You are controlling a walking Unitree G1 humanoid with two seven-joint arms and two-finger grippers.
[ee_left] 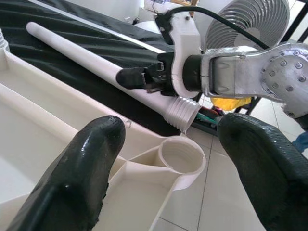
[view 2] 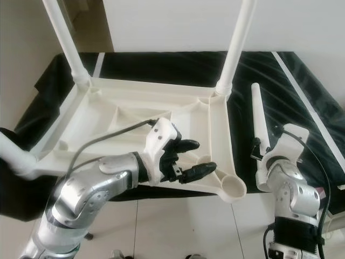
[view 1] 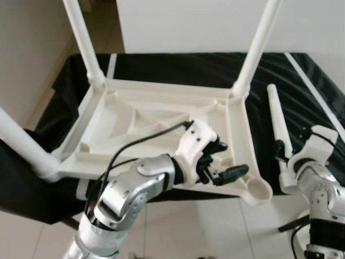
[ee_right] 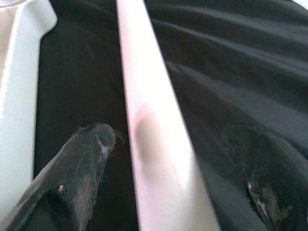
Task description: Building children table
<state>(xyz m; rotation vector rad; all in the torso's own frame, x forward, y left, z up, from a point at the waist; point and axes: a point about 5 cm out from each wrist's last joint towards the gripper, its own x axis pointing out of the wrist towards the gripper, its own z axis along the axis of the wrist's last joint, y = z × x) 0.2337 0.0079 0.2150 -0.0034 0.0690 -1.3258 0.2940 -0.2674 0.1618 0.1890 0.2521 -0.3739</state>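
Note:
A white plastic children's table [view 1: 156, 102] lies upside down on a black cloth [view 1: 302, 91]. Three legs stand in it: back left [view 1: 81, 32], back right [view 1: 259, 40] and front left [view 1: 21, 141]. The front right socket [view 1: 260, 190] is empty. A loose white leg [view 1: 278, 121] lies on the cloth to the right of the table, threaded end [ee_left: 182, 111] near that socket. My left gripper [view 1: 223, 160] hovers open over the table's front right corner. My right gripper [view 1: 280, 154] straddles the loose leg [ee_right: 149, 120] near its threaded end, fingers [ee_right: 82, 163] apart on either side.
The cloth-covered surface ends just in front of the table, with white tiled floor [view 1: 215, 226] below. A white wall [view 1: 183, 21] stands behind. A fan [ee_left: 250, 21] and a yellow item [ee_left: 231, 102] sit off to the right beyond my right arm.

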